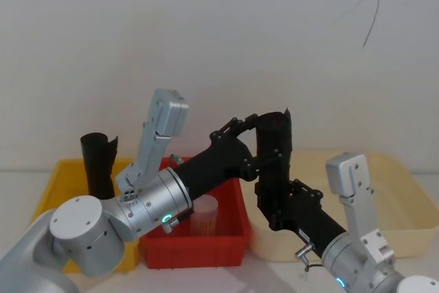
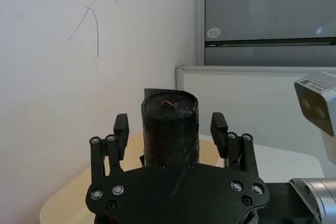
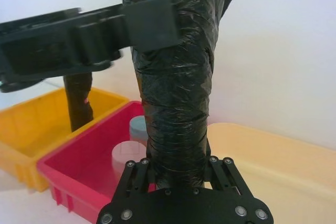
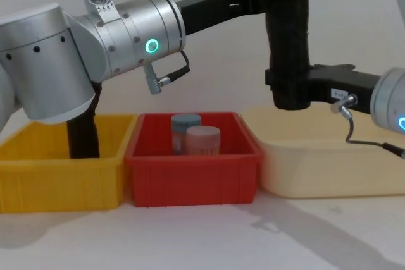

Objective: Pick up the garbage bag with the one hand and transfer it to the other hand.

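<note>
Garbage bag: an upright roll of crinkled black plastic (image 4: 288,36), lifted clear of the counter (image 4: 190,238), with one claw at its upper part and one at its lower part.
Left claw: on the green-lit arm, the left claw (image 2: 169,127) reaches in level at the top of the roll. Its fingers (image 2: 121,129) are spread wide, one on each side. The left wrist view shows a thin gap between each finger and the plastic, so they flank the roll without pinching it.
Bag to left claw: centred between the spread fingers, with its top end rising just past them.
Right claw: on the blue-lit arm, the right claw (image 3: 179,169) is drawn in narrow on the roll's lower part. Its fingers press the plastic from both sides and carry the roll.
Bag to right claw: stands straight up out of the grip.
Claw to claw: the left claw sits directly above the right claw on the same roll, apart from it, with bare plastic between them.
Second roll: upright (image 1: 99,162) in the yellow bin (image 4: 63,181), lower than both claws and well off to their left.
Red bin: this bin (image 4: 193,178) lies under the left claw's arm. It holds a blue-lidded jar (image 4: 185,121) and, just in front of it, a pink-lidded jar (image 4: 203,137).
Cream bin: this bin (image 4: 329,172) lies beneath the right claw.
</note>
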